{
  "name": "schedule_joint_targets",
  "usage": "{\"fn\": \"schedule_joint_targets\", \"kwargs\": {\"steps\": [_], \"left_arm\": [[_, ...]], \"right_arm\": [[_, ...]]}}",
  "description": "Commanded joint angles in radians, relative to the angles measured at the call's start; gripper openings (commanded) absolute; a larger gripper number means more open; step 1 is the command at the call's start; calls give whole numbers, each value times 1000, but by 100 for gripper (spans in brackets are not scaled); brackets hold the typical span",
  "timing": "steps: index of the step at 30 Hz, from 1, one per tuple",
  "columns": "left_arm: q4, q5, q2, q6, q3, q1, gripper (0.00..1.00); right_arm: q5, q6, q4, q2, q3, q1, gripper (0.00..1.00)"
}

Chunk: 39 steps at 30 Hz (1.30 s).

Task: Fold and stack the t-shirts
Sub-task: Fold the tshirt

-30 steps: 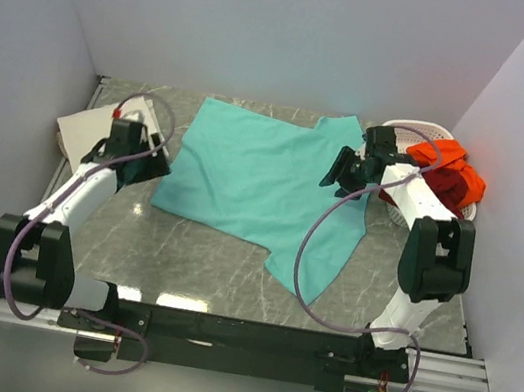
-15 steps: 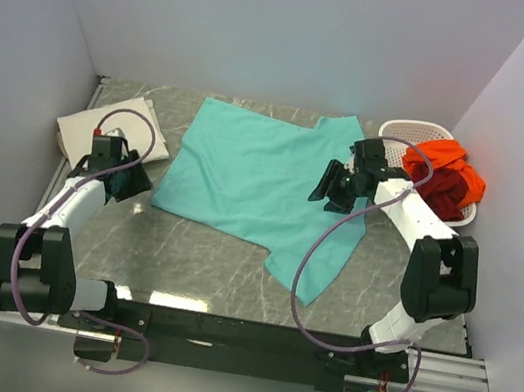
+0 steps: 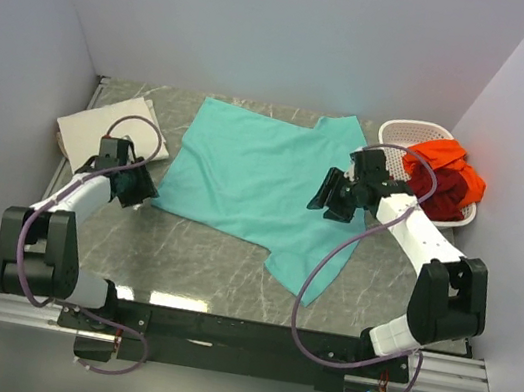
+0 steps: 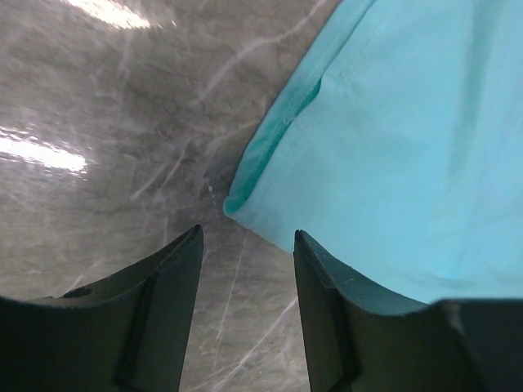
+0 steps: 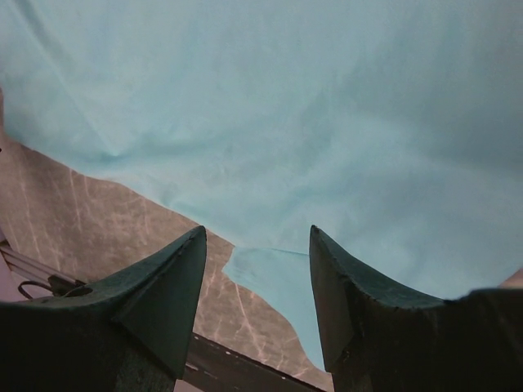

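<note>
- The left gripper (image 4: pixel 247 238) has its jaws apart at a middling gap with nothing between them. In its wrist view only the finger ends show, and the lower edge cuts off the rest.
- A corner of the teal shirt (image 4: pixel 392 147) lies just ahead of that gap, with its hem rolled slightly. Whether the fingers touch the table (image 4: pixel 106 106) cannot be told.
- The right gripper (image 5: pixel 257 235) has part-open, empty jaws and hangs over the teal shirt. The cloth fills nearly all of its wrist view, so its height above the shirt is hard to judge.
- Seen between the right fingers, a small point of teal cloth lies on the bare table.
- From above, both grippers are dark shapes and their fingertips are hard to make out.
- The teal shirt is spread open in the middle of the table, with a flap running toward the near right. The right arm and its cable (image 3: pixel 315 266) cover part of the shirt's right edge.
- The cream shirt (image 3: pixel 101 127) lies folded at the far left, just behind the left gripper. The left arm's own cable loops over its near corner.
- The basket (image 3: pixel 400 131) stands at the back right and holds the orange shirt (image 3: pixel 446 162), heaped above the rim.
- The dark red shirt (image 3: pixel 448 196) lies under the orange one and is mostly hidden.
- The right arm hides part of the basket's near left side.
</note>
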Motion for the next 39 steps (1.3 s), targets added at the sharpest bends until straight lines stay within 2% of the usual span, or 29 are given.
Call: {"fn": "schedule_joint_targets", "kwargs": {"steps": [1, 8, 11, 23, 26, 29, 33, 36, 39], "left_arm": [[-7, -9, 20, 17, 27, -28, 54], [-19, -48, 38, 13, 31, -81, 53], [-24, -65, 49, 10, 32, -82, 47], [-32, -95, 111, 7, 49, -84, 42], [-20, -82, 112, 1, 44, -84, 38], [-16, -68, 123, 1, 46, -85, 31], [-18, -68, 115, 4, 41, -88, 11], [-26, -69, 109, 5, 38, -88, 3], [-39, -71, 117, 17, 47, -87, 1]], "right_arm": [[17, 6, 28, -66, -25, 5, 60], [15, 8, 37, -92, -64, 5, 60], [12, 11, 40, -100, -69, 5, 60], [-2, 12, 56, -156, -124, 5, 60], [1, -3, 39, -155, -115, 7, 60], [9, -17, 19, -153, -94, 7, 60], [10, -21, 2, -164, -69, 5, 60], [21, -21, -10, -185, -66, 7, 60], [47, -17, -18, -217, -87, 7, 60]]}}
